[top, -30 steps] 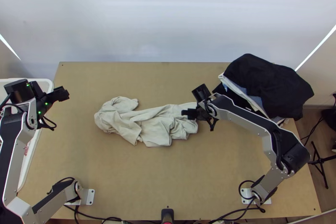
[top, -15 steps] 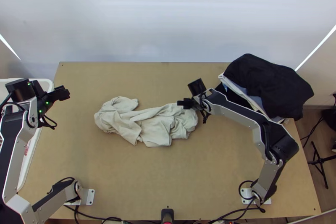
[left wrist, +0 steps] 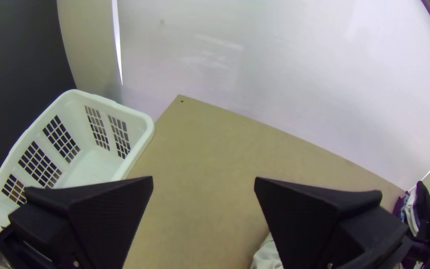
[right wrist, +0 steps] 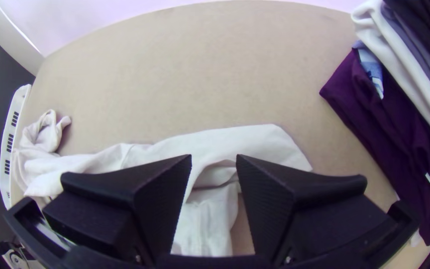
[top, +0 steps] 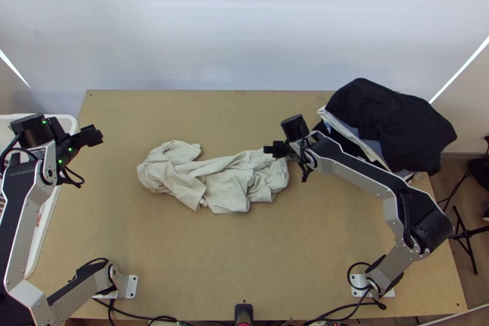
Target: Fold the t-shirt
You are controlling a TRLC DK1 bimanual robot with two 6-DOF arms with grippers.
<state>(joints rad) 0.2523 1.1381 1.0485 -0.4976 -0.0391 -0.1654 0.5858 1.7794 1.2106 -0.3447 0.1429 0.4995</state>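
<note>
Across the middle of the light wooden table [top: 183, 259], can see the cream t-shirt [top: 226, 185], bunched into a long, rumpled strip, with a rounded lobe poking out at its far left and looser folds spreading towards the near edge. At its far right part, find the right gripper [top: 272, 150], directly over or just beside the cloth; cannot tell whether touching it. In the right wrist view, see the black fingers moderately parted, gripping nothing, with a raised, hollow fold of the t-shirt showing between and beyond them.

Near the table's left side, well apart from the bulk of the cloth, find the left gripper [top: 93, 136], fingers set wide with bare wood between them and nothing held. Beyond one finger in the left wrist view, make out a small pale piece of the t-shirt.

Along the left edge, notice the white laundry basket [left wrist: 148, 122], with gridded walls and a pale floor visible inside; cannot see the part behind the finger. At the far right corner, see the pile of garments [top: 391, 121], black on top, with white and blue-grey layers below and a purple garment [right wrist: 374, 114] lowest, jutting out towards the t-shirt
</note>
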